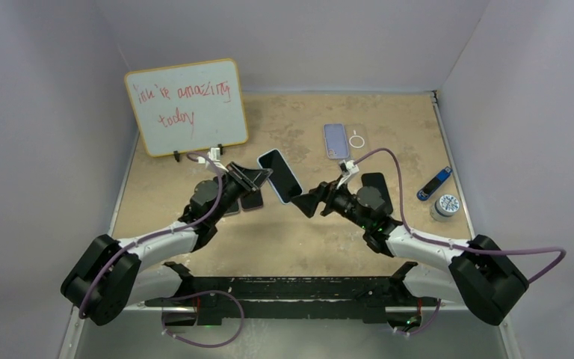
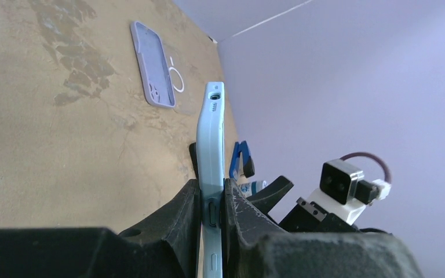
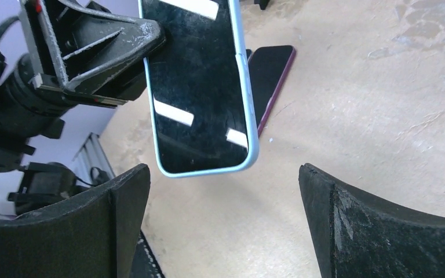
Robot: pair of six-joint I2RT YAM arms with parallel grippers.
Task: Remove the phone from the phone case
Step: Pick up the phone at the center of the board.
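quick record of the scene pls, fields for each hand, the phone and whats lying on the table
left hand: shut on the phone, holding it up off the table
phone: inside its light blue case, screen facing the right hand
right hand: open, empty, just short of the phone's free end
on table: purple case, clear case, whiteboard, dark phone lying flat

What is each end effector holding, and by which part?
Left end effector pinches the black-screened phone in its light blue case, front and back, along one long edge. Right end effector holds nothing.
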